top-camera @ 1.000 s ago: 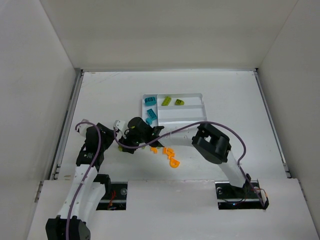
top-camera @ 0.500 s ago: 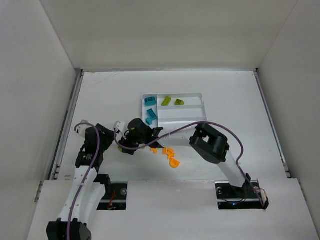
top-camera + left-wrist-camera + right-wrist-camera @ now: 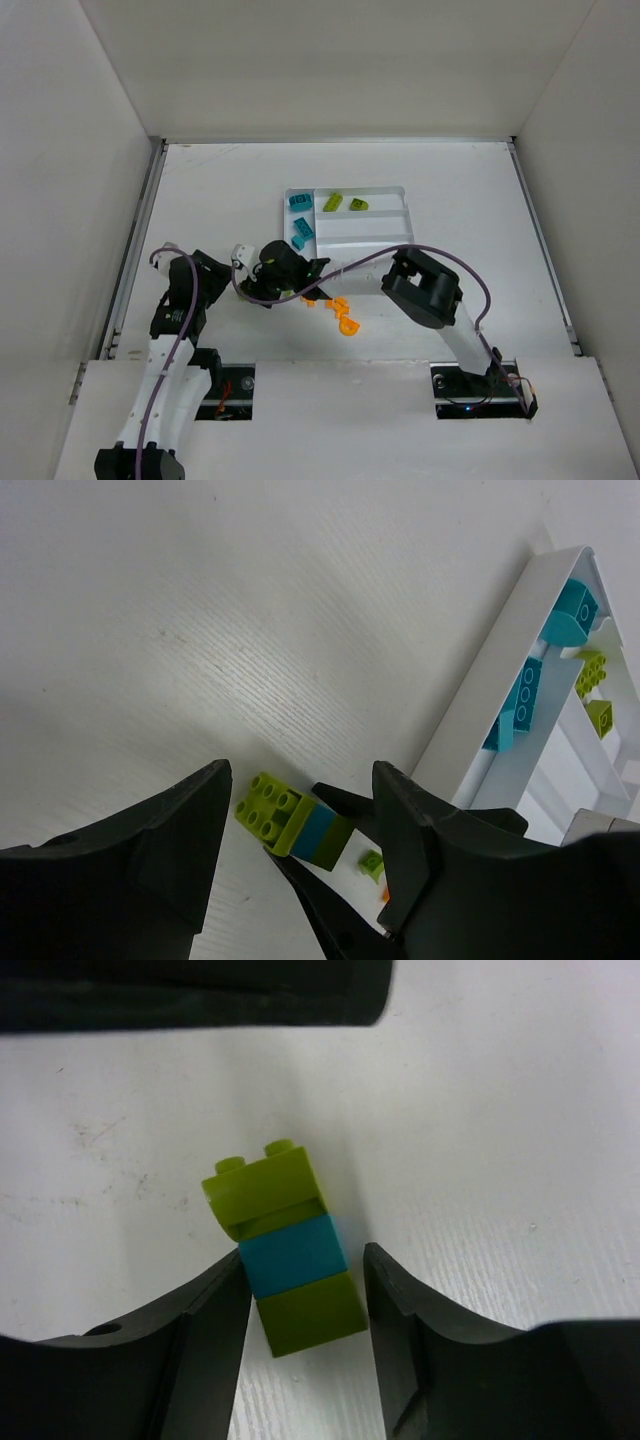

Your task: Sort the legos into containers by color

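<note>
A: What's going on nearest us, by the arms' bases?

B: Left of centre in the overhead view, both arms meet low over the tabletop (image 3: 220, 190). The right gripper (image 3: 305, 1260) has its jaws parted around a small lego stack (image 3: 300, 1305), lime, teal, lime, which lies on its side on the tabletop.

A: Is it gripping it?

B: Not clamped, from what I see. One finger is against the teal brick, and the other sits a sliver away.

A: And the other arm?

B: The left gripper (image 3: 300, 775) hovers just beside it. Its jaws are spread wide with nothing between them except a view down onto that same stack.

A: Anything loose nearby?

B: A cluster of orange legos (image 3: 343, 315) lies just right of the two grippers, a little below the middle of the frame. They're bunched close together.

A: And further back?

B: The white tray (image 3: 370, 228) sits above centre. Three teal legos (image 3: 302, 232) lie in the narrow crosswise section at its left end. Two lime legos (image 3: 332, 202) lie in the farthest long section, near each other but apart.
</note>
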Robot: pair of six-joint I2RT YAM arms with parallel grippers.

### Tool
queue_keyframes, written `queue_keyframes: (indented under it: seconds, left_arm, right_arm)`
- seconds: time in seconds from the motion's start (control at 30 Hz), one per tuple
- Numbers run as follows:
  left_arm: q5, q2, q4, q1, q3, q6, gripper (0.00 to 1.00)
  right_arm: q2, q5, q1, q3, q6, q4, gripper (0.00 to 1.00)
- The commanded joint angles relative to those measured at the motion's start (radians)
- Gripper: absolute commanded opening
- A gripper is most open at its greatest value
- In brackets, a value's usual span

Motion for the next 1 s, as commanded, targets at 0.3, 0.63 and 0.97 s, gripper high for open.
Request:
queue_keyframes:
  seconds: [0.3, 0.63, 0.97]
  left_arm:
    - [0.068, -0.027, -0.033, 0.008, 0.06, -0.016, 0.57]
    - [0.376, -0.04, 0.192, -0.009, 0.051, -0.243, 0.69]
    - [0.36, 0.035, 0.564, -0.28, -0.004, -0.351, 0.73]
  right_arm:
    - [-0.18, -0.002, 0.007, -0.102, 0.037, 0.038, 0.27]
    - [-0.555, -0.067, -0.042, -0.361, 0.181, 0.073, 0.27]
    - [-0.718, -0.045, -0.1, -0.586, 0.299, 0.19, 0.27]
